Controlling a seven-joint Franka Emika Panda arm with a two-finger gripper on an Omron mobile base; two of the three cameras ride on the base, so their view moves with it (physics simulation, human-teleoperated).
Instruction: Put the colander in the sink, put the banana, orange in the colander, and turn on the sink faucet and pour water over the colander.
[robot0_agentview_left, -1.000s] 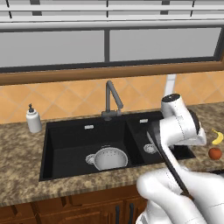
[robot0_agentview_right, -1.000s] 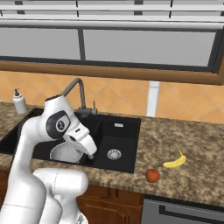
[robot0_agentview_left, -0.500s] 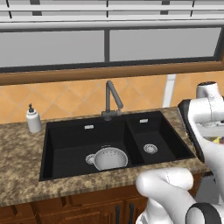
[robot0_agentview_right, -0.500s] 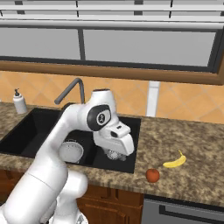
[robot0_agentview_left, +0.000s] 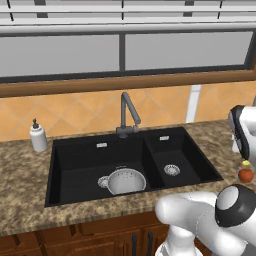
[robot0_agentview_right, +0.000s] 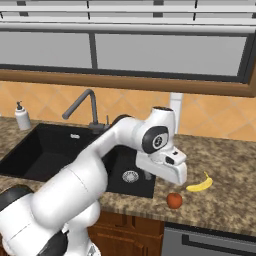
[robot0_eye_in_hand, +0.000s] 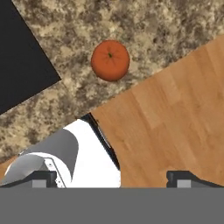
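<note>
The silvery colander (robot0_agentview_left: 126, 180) sits in the larger left basin of the black sink (robot0_agentview_left: 80, 165), below the dark gooseneck sink faucet (robot0_agentview_left: 127, 112). The orange (robot0_agentview_right: 174, 200) and the yellow banana (robot0_agentview_right: 200, 184) lie on the granite counter right of the sink, a little apart from each other. My gripper (robot0_eye_in_hand: 114, 178) hangs over the counter's front edge just left of the fruit. It is open, its fingertips (robot0_eye_in_hand: 43, 177) wide apart with nothing between them. In the hand view the orange (robot0_eye_in_hand: 110, 60) lies ahead of the fingers, untouched.
A white soap dispenser (robot0_agentview_left: 37, 136) stands on the counter left of the sink. The smaller right basin (robot0_agentview_left: 172, 162) has a steel drain. The counter's front edge drops to wooden floor (robot0_eye_in_hand: 175, 122) under the hand. A tiled backsplash and a window run behind.
The arm has swung right, from above the sink to the counter edge beside the orange. The jaws stayed open. Colander, orange and banana have not moved.
</note>
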